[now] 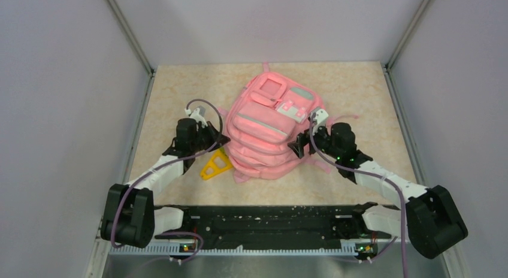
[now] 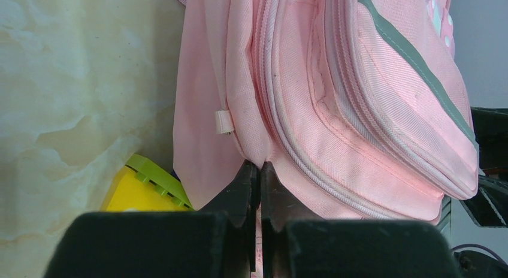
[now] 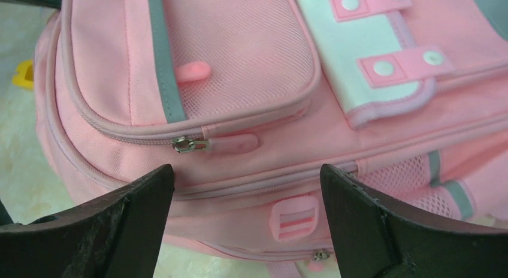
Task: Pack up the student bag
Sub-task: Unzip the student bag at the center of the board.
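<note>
Bag (image 1: 269, 131): pink backpack, middle of the table, lying on its back with the front pockets facing up. It sits between the two grippers.
Table (image 1: 180, 92): beige marbled top, walled in by pale panels on three sides.
Left gripper (image 2: 259, 170): at the bag's left edge, low over the table. The fingers are clenched together with a fold of pink fabric pinched between them, so it is grasping the bag.
Right gripper (image 3: 247, 173): at the bag's right side, released. The jaws stand wide apart, nothing is held, and the front pocket shows in the gap between them.
Grey strip (image 3: 162, 56): runs down the front pocket. A second one shows beside the mesh at the lower right of the right wrist view.
Zip slider (image 3: 190, 145): metal, on the front pocket's zip line, with a pink pull tab lying to its right.
Flap (image 3: 359, 56): white panel crossed by two pink straps with pale snaps, on the upper front.
Buckle (image 3: 293, 218): pink, on the bag's lower side between the open jaws.
Yellow piece (image 2: 135, 197): flat and yellow with a green edge. It lies on the table just beside the bag's left edge, partly tucked under the pink fabric, near the left gripper.
</note>
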